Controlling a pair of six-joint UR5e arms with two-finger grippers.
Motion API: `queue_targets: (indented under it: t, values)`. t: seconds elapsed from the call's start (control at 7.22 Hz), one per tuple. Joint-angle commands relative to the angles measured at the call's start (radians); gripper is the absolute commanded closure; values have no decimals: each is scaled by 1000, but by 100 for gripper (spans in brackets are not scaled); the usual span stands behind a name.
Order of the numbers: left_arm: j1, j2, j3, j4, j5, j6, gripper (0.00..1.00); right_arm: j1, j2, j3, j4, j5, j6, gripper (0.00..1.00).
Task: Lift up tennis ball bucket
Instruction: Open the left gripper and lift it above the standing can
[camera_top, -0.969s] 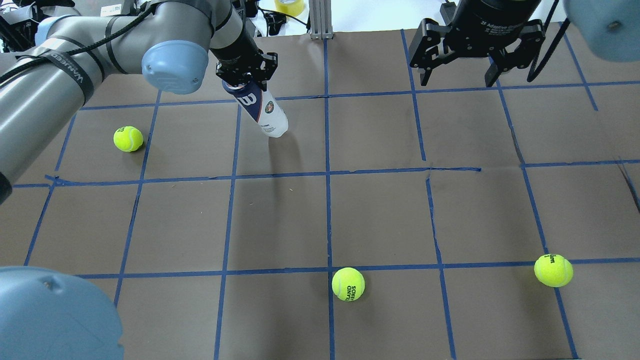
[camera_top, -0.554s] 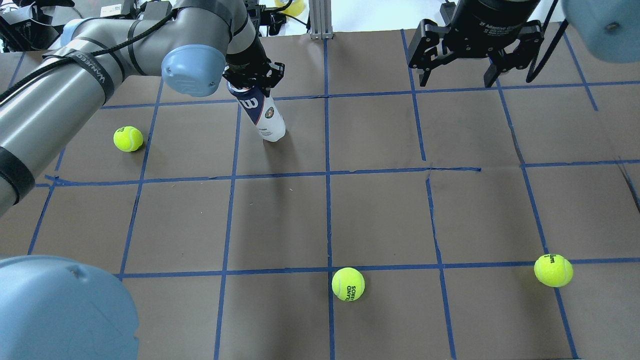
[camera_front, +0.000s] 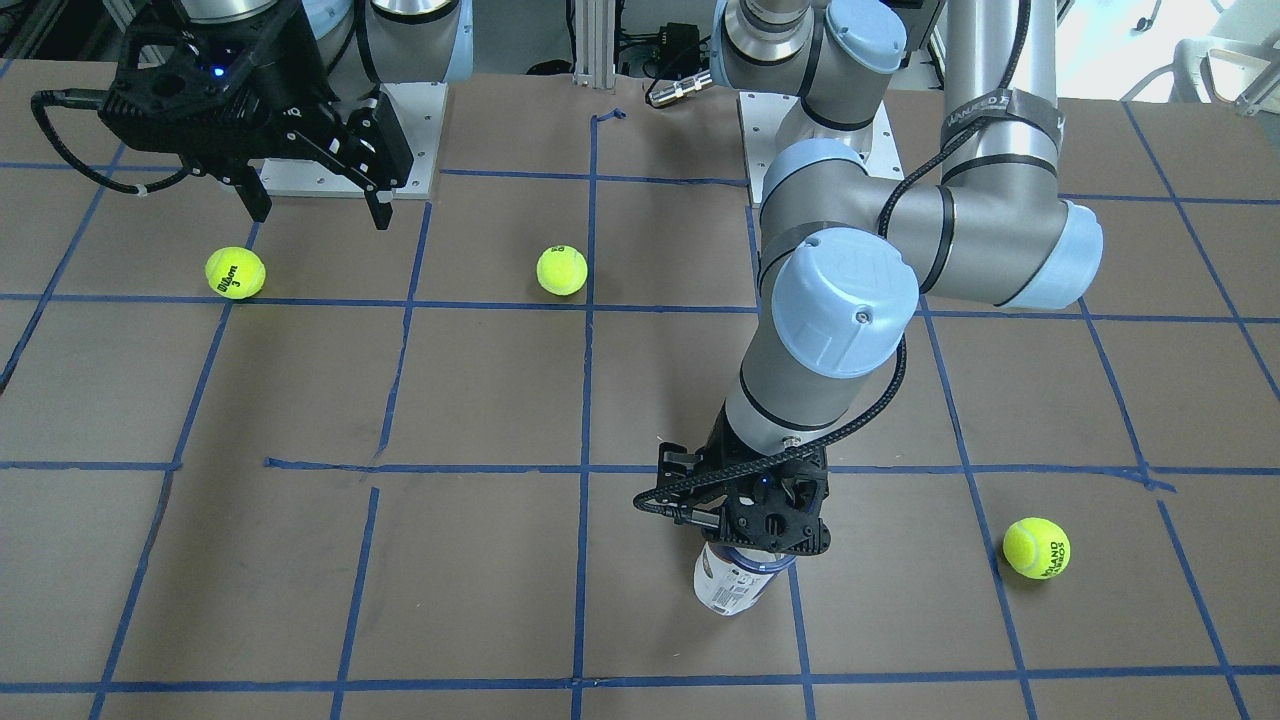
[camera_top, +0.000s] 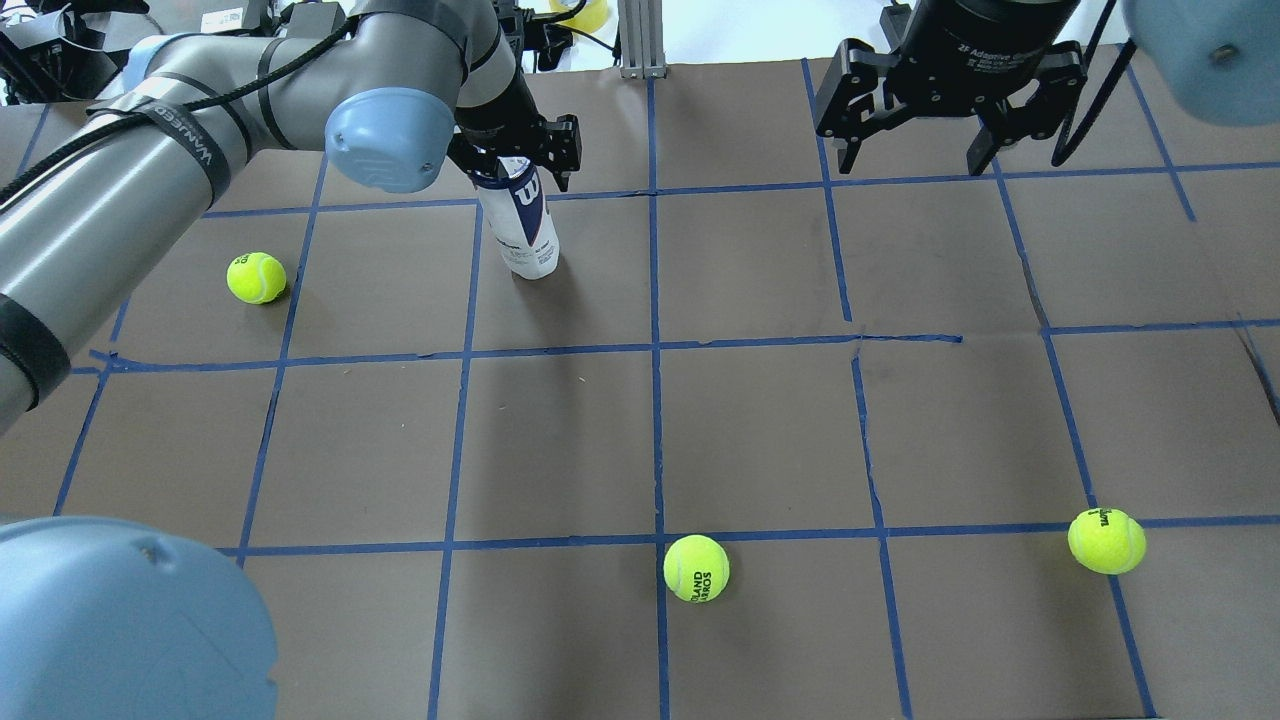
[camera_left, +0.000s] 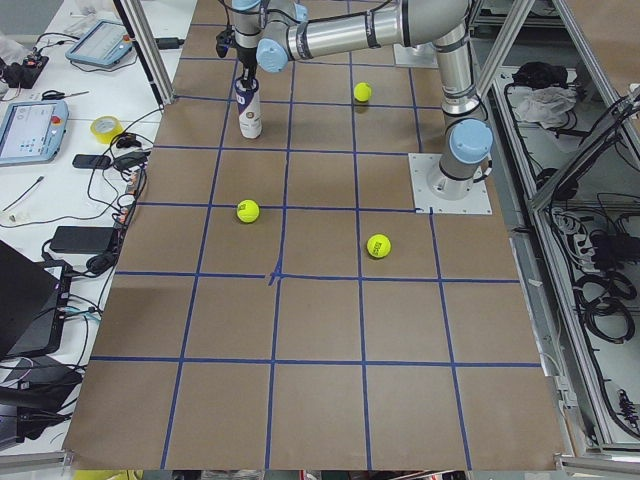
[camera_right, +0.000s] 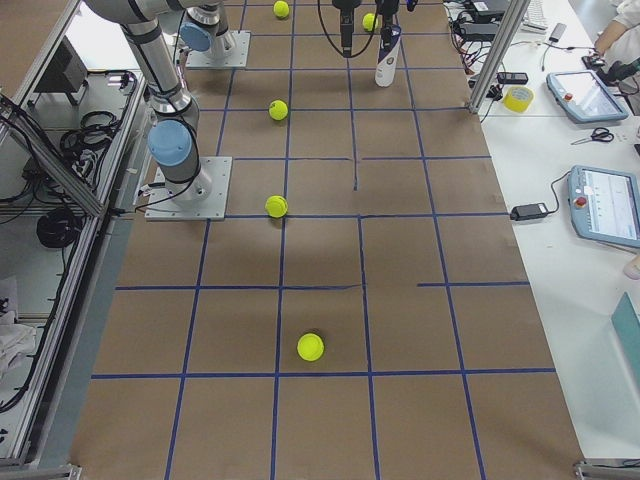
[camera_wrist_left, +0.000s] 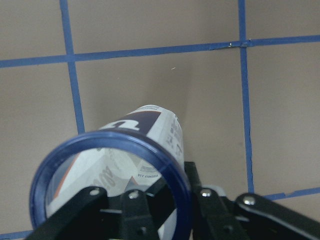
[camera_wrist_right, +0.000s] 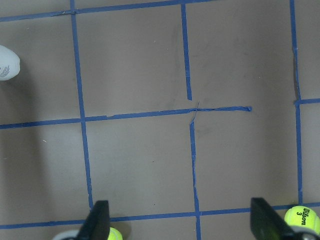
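You are watching the left end effector (camera_top: 520, 170) releasing the tennis ball bucket (camera_top: 530, 235) near its rim, the base seemingly resting on the tabletop (camera_top: 750, 420), while the right end effector (camera_top: 912, 155) is hanging apart.

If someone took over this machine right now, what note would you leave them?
Left gripper: opening around the clear plastic tennis ball tube with white and dark-blue label, near its blue rim.
Right gripper: open, empty, hovering apart.
Tube roughly upright; whether its base has left the table is unclear.
Done: grasp. Left: move the gripper clear of it.
Five yellow-green tennis balls lie loose.
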Motion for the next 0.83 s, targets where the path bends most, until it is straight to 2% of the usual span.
queue_targets:
  t: [0.0, 0.28, 0.55, 0.69]
  values:
    - [-1, 38, 30, -68, 4, -3, 0, 0, 0, 0, 0, 0, 0, 0]
    - [9, 102, 128, -264, 18, -3, 0, 2, 0, 0, 0, 1, 0, 0]
    - [25, 184, 106, -317, 135, 10, 0, 2, 0, 0, 0, 1, 0, 0]
    - [15, 211, 74, -325, 102, -1, 0, 2, 0, 0, -2, 3, 0, 0]
